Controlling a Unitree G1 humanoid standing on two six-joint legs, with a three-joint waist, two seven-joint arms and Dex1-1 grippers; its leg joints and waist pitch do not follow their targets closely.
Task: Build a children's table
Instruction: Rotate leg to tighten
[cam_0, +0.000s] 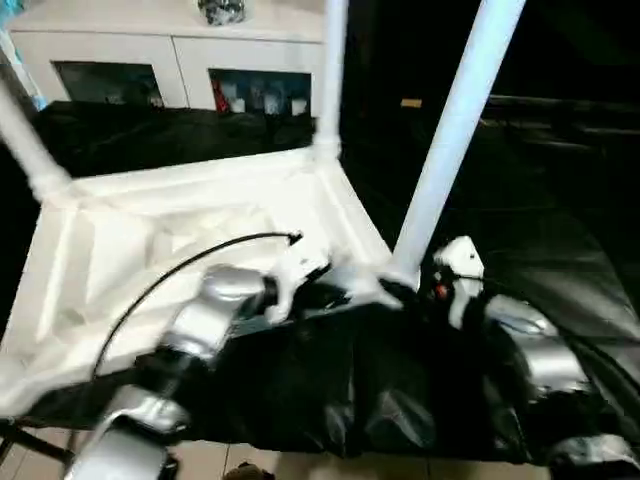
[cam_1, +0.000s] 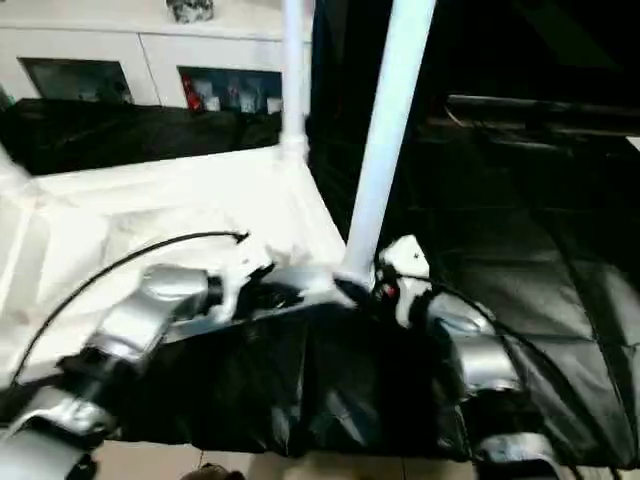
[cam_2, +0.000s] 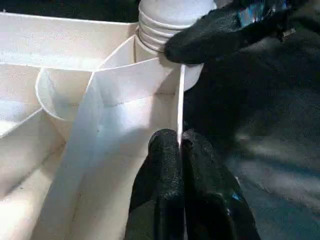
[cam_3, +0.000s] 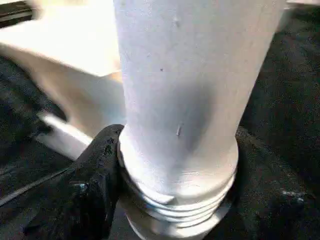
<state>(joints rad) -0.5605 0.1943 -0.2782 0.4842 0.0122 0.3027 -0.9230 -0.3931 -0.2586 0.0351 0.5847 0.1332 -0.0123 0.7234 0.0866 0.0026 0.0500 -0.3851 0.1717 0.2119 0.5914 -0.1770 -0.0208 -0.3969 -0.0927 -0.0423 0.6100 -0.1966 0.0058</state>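
Children's table top (cam_0: 150, 250) lies upside down on a black sheet (cam_0: 560, 250), ribs up, with white legs standing in its corner sockets. Nearest leg (cam_0: 455, 130) rises from the corner closest to the robot, its threaded base (cam_3: 180, 200) showing above the socket. Left end effector (cam_2: 178, 145) is pinched tight on the thin rim (cam_2: 180, 100) by that corner. Right end effector (cam_3: 107, 165) sits at the leg's base, one black finger (cam_3: 95, 185) touching it; I cannot tell how wide it stands. White cabinet (cam_0: 170, 50) stands behind
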